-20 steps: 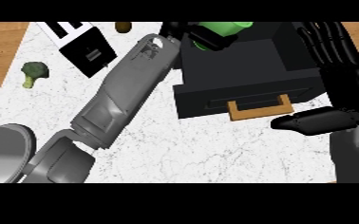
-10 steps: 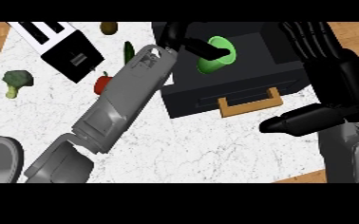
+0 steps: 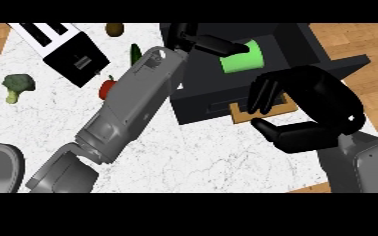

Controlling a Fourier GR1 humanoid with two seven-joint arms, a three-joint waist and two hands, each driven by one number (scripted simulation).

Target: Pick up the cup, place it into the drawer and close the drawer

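counter (image 3: 221,155): black drawer unit (image 3: 214,92) at its far right edge | my right hand (image 3: 317,105): fingers curled, empty, just in front of the drawer front (image 3: 247,114) | my left hand (image 3: 188,37): off the green cup (image 3: 244,60), over the open drawer | tip, imo: don't shut that drawer until my left hand's well out

L robot hand (image 3: 203,41): arm ext. fwd, fingers off cup (image 3: 244,61) | R robot hand (image 3: 321,100): palm down, fingers curled

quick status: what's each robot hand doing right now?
Left robot hand: just beside the green cup, which it has let go.
Right robot hand: fingers curled, nothing visibly held, over the wooden drawer handle.
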